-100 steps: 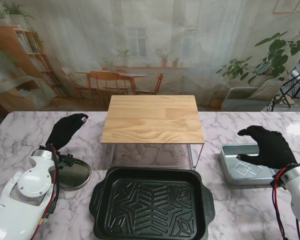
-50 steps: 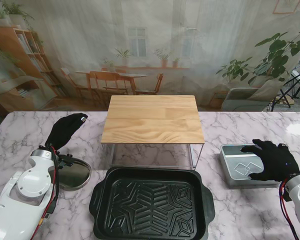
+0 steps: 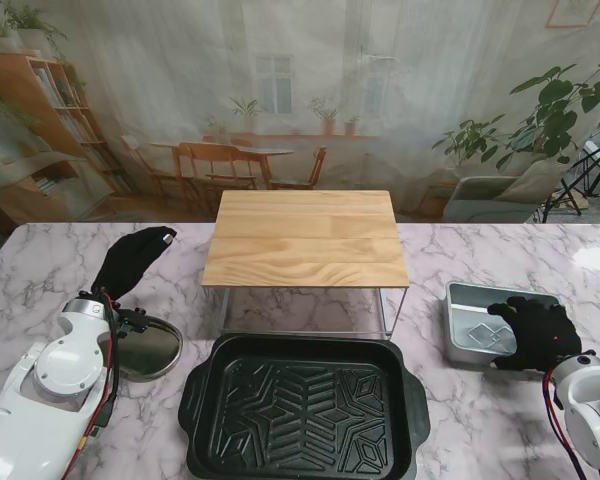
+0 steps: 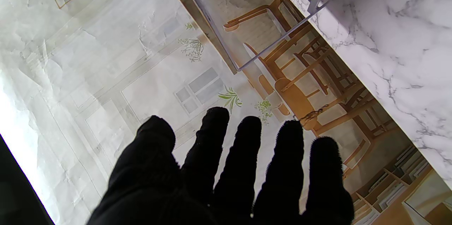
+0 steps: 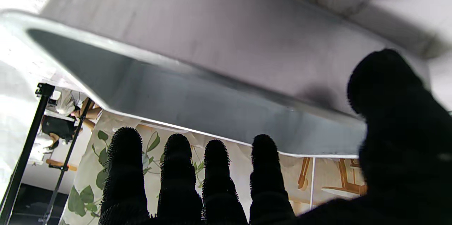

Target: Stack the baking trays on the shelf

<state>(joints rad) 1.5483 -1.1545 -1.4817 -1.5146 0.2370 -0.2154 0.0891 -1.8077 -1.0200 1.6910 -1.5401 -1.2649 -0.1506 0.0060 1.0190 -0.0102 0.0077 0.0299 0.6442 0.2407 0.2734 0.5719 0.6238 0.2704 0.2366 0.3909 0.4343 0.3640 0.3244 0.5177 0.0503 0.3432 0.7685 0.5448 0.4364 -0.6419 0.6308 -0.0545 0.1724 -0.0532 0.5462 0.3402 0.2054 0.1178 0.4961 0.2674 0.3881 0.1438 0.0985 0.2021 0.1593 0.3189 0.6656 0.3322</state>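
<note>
A silver baking tray (image 3: 475,318) lies on the marble table to the right of the shelf. My right hand (image 3: 535,335) rests over its near right corner, fingers reaching into it. In the right wrist view the fingers (image 5: 176,179) are straight and apart above the tray's floor (image 5: 219,41), with the thumb off to one side. A large black baking tray (image 3: 305,405) sits in front of the shelf (image 3: 305,238), which has a wooden top on thin metal legs. My left hand (image 3: 132,258) hangs open left of the shelf, holding nothing; its spread fingers (image 4: 243,168) face the backdrop.
A round dark pan (image 3: 152,350) lies beside my left forearm. The shelf's metal legs (image 4: 247,59) show in the left wrist view. A printed backdrop (image 3: 300,90) closes off the table's far edge.
My right hand has dropped from above the silver tray down into it and drawn nearer to me. The tray looks slightly shifted. The left arm has not moved.
</note>
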